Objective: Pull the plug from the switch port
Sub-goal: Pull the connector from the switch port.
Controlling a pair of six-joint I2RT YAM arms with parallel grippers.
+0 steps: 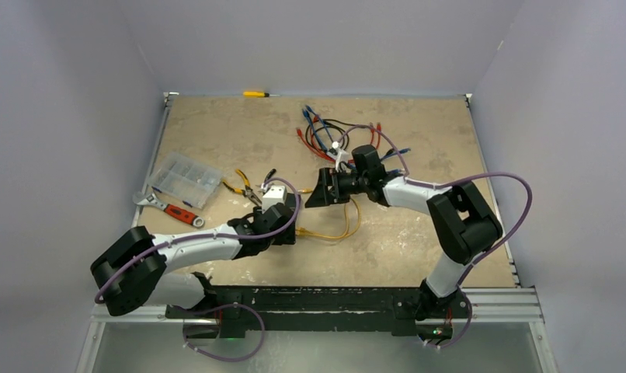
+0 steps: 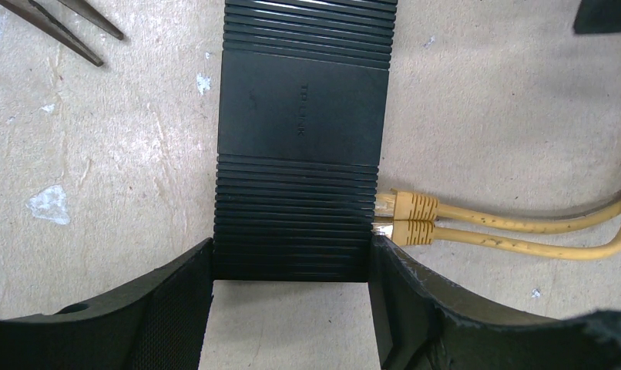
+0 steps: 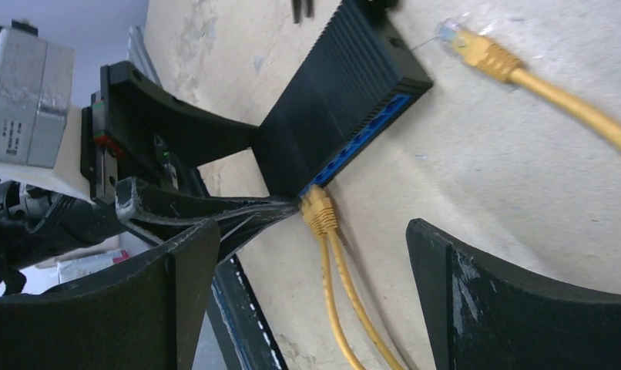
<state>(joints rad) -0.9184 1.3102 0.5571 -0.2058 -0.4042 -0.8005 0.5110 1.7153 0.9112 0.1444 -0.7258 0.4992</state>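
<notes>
The switch (image 2: pixel 303 154) is a flat black ribbed box lying on the table; its blue socket face (image 3: pixel 361 142) shows in the right wrist view. Two yellow plugs (image 2: pixel 406 217) sit side by side in sockets at its near end, also seen in the right wrist view (image 3: pixel 317 212). A third yellow plug (image 3: pixel 481 50) lies loose on the table beyond the switch. My left gripper (image 2: pixel 292 253) is shut on the switch's end, one finger on each long side. My right gripper (image 3: pixel 303 239) is open above the yellow cables (image 1: pixel 337 231), apart from the plugs.
A clear compartment box (image 1: pixel 184 179), a red-handled wrench (image 1: pixel 174 210) and pliers (image 1: pixel 244 186) lie at the left. A bundle of coloured cables (image 1: pixel 325 128) lies at the back behind the right gripper (image 1: pixel 319 190). A yellow screwdriver (image 1: pixel 255 94) rests at the far edge.
</notes>
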